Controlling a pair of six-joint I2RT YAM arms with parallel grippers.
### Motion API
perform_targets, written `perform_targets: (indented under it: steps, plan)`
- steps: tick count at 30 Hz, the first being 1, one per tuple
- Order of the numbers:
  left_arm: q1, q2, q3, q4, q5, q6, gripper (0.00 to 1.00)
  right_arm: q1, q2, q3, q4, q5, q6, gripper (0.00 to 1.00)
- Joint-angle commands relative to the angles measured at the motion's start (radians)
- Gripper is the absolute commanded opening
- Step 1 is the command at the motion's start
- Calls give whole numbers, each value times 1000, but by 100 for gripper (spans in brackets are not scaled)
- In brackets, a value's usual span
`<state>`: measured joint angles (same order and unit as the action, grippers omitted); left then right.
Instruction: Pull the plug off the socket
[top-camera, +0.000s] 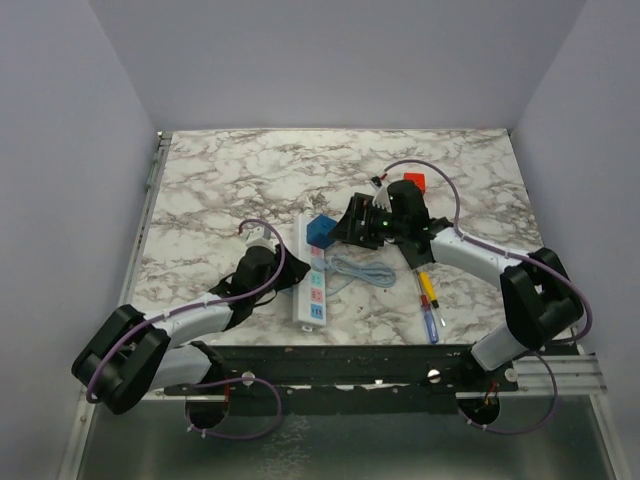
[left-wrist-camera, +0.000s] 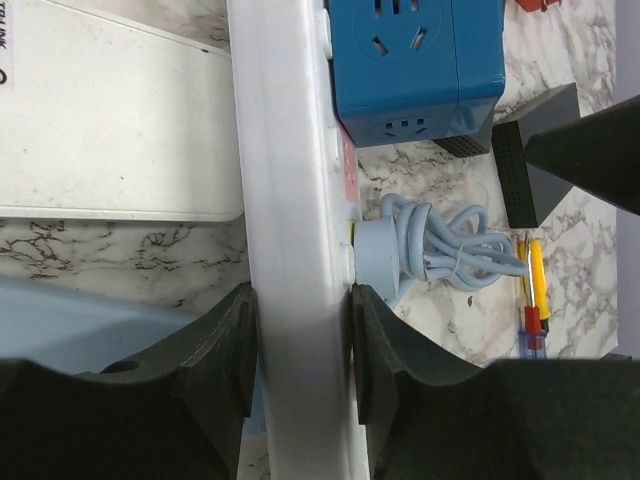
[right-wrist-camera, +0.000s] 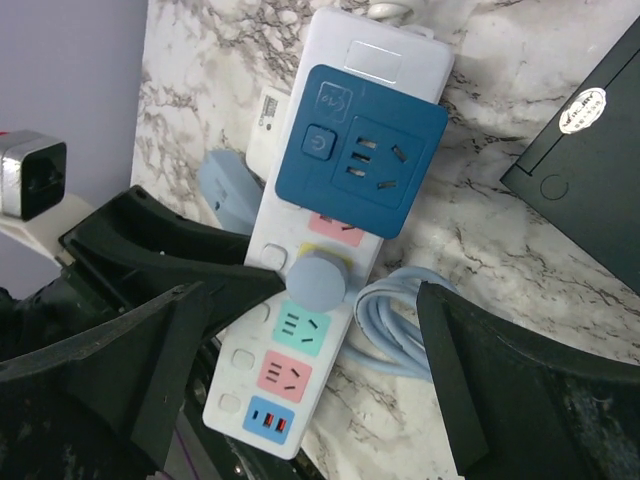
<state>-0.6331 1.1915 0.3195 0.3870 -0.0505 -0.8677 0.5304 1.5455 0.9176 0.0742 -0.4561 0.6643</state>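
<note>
Socket (top-camera: 310, 285): long white strip held up off the marble surface (top-camera: 220, 190) by the left fingers, about mid-width, its length running near to far. Pink, green and blue outlet panels show along its near half.

Plug (right-wrist-camera: 318, 282): round, light blue, seated in the socket about halfway along its length. Its cable (top-camera: 358, 270) lies coiled on the surface just right of the strip.

Blue cube adapter (top-camera: 321, 232): sits on the far end of the socket, just beyond the plug.

Left fingers (left-wrist-camera: 215, 380): closed on the top face and underside of the socket near its middle. The plug stands just beyond the right-hand finger.

Right fingers (right-wrist-camera: 500, 390): spread fully wide and holding nothing. They are poised just right of the blue cube adapter, not around the plug; contact with the plug cannot be confirmed.

Other items: 2 screwdrivers (top-camera: 428, 305) lie right of the cable; a white flat box (left-wrist-camera: 110, 120) lies just left of the socket
</note>
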Motion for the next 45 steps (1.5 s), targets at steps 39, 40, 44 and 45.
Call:
perform_targets:
  steps: [39,40,44,45]
  plan:
    - [-58,75,29,85,39,-17,0,104,310,303,-195,250,97,94]
    - [-59,75,29,84,38,-19,0,105,310,295,-192,249,96,93]
    - [-58,76,24,84,34,-21,0,105,285,256,-160,241,89,88]
    - [-57,76,23,83,34,-24,0,105,281,253,-159,242,86,86]
